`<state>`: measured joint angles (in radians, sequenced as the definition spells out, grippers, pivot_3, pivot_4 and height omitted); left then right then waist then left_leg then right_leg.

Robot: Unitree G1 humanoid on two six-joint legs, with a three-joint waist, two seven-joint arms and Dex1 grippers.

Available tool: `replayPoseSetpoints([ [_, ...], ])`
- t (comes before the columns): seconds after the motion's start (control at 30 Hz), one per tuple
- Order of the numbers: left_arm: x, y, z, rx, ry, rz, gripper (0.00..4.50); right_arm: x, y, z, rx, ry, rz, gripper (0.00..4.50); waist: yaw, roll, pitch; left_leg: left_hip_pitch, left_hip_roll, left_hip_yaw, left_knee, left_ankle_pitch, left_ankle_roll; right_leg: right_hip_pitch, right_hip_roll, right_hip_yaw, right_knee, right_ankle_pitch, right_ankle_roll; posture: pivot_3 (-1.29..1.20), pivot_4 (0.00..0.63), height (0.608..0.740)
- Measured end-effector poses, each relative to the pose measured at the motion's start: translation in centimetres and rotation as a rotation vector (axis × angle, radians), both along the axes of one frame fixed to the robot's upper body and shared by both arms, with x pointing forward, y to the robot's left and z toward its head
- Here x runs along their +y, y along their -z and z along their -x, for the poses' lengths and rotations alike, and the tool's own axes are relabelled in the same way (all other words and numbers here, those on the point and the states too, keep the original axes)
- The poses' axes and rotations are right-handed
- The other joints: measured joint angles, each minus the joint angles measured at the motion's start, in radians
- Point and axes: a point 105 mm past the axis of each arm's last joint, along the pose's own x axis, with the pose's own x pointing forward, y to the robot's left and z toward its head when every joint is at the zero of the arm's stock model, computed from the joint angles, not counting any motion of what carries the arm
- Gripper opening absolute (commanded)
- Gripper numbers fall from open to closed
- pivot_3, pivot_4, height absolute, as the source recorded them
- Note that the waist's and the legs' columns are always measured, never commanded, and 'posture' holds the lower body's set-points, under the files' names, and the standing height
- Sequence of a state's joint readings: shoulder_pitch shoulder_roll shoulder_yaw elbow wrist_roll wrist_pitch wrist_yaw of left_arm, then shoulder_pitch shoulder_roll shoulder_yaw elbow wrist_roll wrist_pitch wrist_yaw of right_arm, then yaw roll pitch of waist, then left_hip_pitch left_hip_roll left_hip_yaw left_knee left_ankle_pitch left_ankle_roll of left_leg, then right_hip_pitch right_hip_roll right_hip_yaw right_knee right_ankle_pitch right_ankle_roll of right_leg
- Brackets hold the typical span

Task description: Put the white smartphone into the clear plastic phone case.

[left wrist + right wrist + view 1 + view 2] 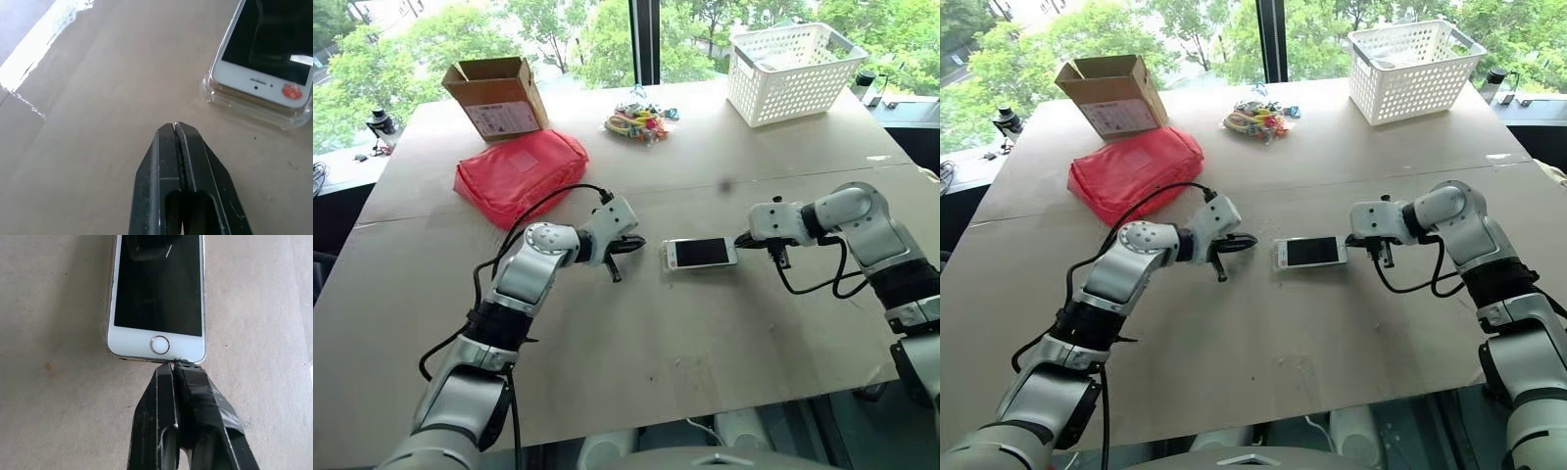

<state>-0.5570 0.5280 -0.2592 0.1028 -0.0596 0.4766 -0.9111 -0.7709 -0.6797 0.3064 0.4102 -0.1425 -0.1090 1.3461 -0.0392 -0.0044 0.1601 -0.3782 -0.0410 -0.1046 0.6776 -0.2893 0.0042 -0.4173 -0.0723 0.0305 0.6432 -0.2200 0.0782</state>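
Here we are at the middle of the tabletop (pixel 636 372), and the white smartphone (pixel 701 253) lies screen up, lengthwise left to right, sitting on the clear plastic phone case (pixel 254 105). From the left wrist view its earpiece end rides proud of the case's rim, so by my reading it is not pressed home yet.

The right gripper (pixel 177 363) has its jaws clenched on nothing, tips right at the phone's home-button end, touching or a hair off it; I can't say which. The left gripper (pixel 175 125) is clenched and empty too, hovering over bare board just left of the phone's other end, clear of it.

Far off, out of play: a red pouch (pixel 519 174), a cardboard box (pixel 497 96), a bundle of coloured bands (pixel 639 121) and a white basket (pixel 793 70).

The step in hand looks like seating the phone. To do it well, I'd say the right tips should act as a stop at that end so phone and case don't skate across the smooth board. Then the left tips come down on the white bezel at the raised end, not on the glass, and press straight down, gently, until the rim snaps over the edge. Work corner by corner; a push off to one side risks tipping the phone out or sliding the whole lot away. Check the rim sits even all round before letting go.
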Motion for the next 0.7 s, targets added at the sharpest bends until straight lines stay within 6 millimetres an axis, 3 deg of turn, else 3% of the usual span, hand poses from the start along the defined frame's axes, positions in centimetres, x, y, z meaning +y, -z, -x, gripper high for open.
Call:
replayPoseSetpoints([
  [0.23, -1.2, 0.4, 0.7, 0.026, 0.058, -0.001, 0.00, 0.1, 0.0, 0.0, -0.002, -0.001, -0.002, 0.06, 0.003, 0.000, 0.000, 0.000, 0.000, 0.000, 0.000, 0.000, 0.000, 0.000, 0.000, 0.000, 0.000, 0.000, 0.000, 0.00, 0.150, 0.740],
  [0.7, -1.6, 0.5, 1.4, 0.040, 0.067, -0.008, 0.00, 1.4, 0.5, 1.0, 0.031, -0.008, -0.042, 0.06, 0.010, 0.000, 0.000, 0.000, 0.000, 0.000, 0.000, 0.000, 0.000, 0.000, 0.000, 0.000, -0.001, 0.000, 0.000, 0.00, 0.150, 0.740],
])
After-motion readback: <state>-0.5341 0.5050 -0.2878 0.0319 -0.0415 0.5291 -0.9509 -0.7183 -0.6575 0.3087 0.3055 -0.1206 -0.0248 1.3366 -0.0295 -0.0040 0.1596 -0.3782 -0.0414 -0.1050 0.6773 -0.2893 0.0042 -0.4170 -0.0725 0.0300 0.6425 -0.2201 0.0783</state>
